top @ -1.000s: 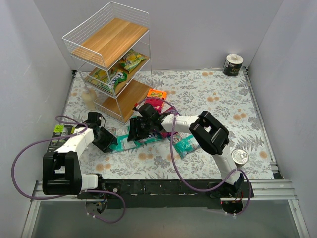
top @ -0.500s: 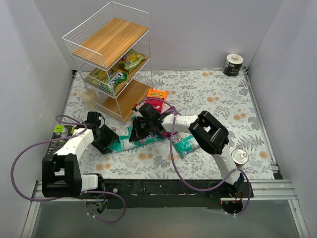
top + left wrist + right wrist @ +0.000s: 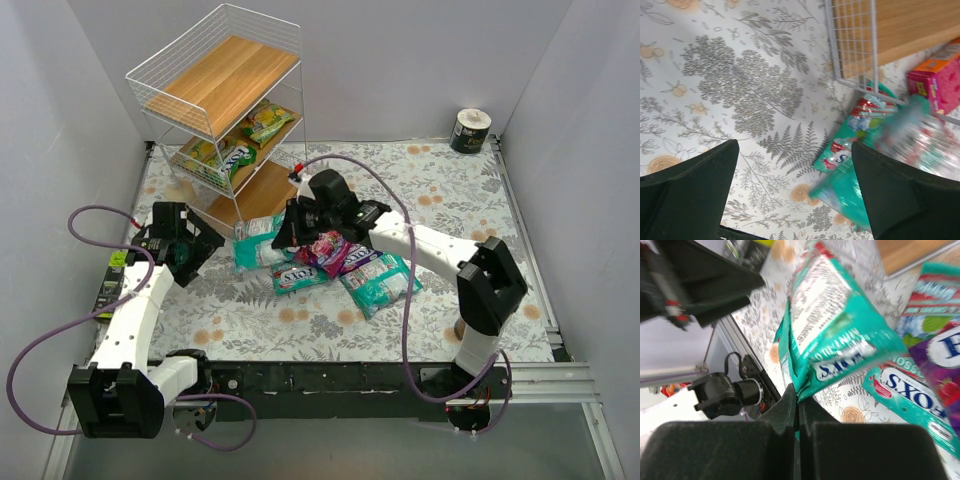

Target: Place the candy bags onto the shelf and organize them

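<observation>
My right gripper is shut on the edge of a teal candy bag, which hangs above the table by the foot of the shelf. In the right wrist view the bag hangs from the closed jaws of the right gripper. More candy bags lie on the cloth: a teal one, a purple one and another teal one. Yellow-green bags sit on the shelf's middle tier. My left gripper is open and empty, left of the held bag. Its fingers are spread wide.
A metal can stands at the back right corner. An orange-pink box lies beside the shelf's bottom tier. A pale bottle stands left of the shelf. Grey walls enclose the floral cloth.
The left gripper opened and drew back to the left. The right gripper shut on the teal bag and lifted it up toward the shelf, the arm stretching out.
</observation>
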Controlling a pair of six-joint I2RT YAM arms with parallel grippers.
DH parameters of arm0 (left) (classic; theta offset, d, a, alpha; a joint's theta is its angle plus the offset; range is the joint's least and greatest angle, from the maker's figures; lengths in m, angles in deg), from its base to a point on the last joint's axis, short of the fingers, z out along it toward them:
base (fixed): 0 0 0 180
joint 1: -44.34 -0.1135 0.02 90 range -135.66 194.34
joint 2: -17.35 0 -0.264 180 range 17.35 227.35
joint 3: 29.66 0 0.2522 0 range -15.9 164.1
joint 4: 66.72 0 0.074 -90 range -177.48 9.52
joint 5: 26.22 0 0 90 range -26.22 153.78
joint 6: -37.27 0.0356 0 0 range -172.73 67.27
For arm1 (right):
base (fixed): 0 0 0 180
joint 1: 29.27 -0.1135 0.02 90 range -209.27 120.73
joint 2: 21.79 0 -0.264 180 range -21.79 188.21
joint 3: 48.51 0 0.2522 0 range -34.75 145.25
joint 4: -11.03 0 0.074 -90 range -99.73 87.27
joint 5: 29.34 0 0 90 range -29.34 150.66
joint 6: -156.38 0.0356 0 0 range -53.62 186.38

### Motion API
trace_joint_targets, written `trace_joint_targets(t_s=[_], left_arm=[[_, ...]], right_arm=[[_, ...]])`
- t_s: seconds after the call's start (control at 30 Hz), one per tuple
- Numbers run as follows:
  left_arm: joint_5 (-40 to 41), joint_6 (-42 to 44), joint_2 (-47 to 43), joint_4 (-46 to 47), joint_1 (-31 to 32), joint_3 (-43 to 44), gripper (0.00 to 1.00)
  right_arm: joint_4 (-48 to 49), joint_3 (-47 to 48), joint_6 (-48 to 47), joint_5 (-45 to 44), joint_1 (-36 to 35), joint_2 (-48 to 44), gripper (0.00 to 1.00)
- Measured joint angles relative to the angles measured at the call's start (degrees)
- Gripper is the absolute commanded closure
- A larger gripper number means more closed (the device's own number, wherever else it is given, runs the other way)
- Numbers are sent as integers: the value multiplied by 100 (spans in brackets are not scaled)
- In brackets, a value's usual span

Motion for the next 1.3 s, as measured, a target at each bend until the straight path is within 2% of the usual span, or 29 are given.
trace_joint_targets(t_s=[0.27, 0.6, 1.0, 1.3], left_arm=[[313, -164, 42, -205, 0, -232, 2], [299, -227, 210, -286, 0, -376, 2], [55, -232, 251, -343, 0, -476, 2], [-267, -330, 190, -483, 0, -619, 2]], right_arm=[[-452, -79, -162, -382, 387, -859, 99], [-671, -76, -168, -981, 896, -863, 99], [-271, 420, 118, -942, 1047, 101, 99], [1134, 1172, 791, -492, 1047, 1121, 99]])
